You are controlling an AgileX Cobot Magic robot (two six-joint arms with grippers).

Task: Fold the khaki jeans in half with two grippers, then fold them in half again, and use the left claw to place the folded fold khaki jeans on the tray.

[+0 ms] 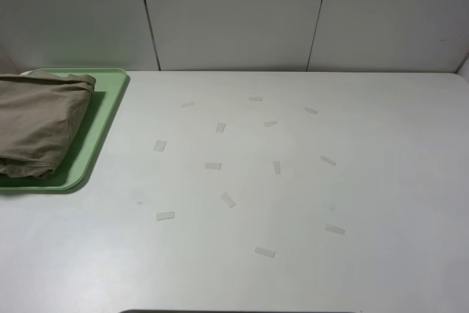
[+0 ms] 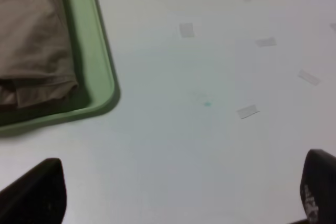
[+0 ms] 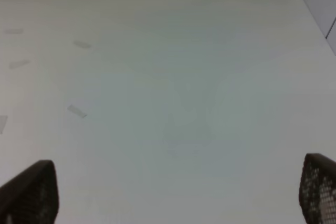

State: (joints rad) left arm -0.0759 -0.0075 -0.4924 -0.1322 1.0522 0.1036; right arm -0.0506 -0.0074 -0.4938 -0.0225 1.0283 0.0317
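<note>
Folded jeans (image 1: 40,121) are lying on the tray (image 1: 102,119), at about 9 o'clock in the high view, running off the left edge of that view. Jeans are bunched in layers, the thick folded edge facing 3 o'clock, a bare green strip of tray showing beside it and along the near rim. Tray is sitting flat on the white table (image 1: 293,181), its far right corner close to the back wall panels (image 1: 234,12). Small clear tape strips (image 1: 228,199) are scattered over the table middle, from about 10 o'clock round to 5 o'clock, all well apart from the tray. No arm is showing in the high view. In the left wrist view the left gripper (image 2: 178,192) is hanging over bare table, its dark fingertips (image 2: 34,190) standing wide apart at the two lower corners, nothing between them; the tray corner (image 2: 100,77) and the jeans' folded edge (image 2: 31,40) are lying ahead of it, not touching it. In the right wrist view the right gripper (image 3: 178,192) is also spread wide, fingertips (image 3: 31,192) empty, over plain table with a few tape strips off to one side and the table's far edge and wall beyond. Neither gripper is touching the jeans or the tray.
</note>
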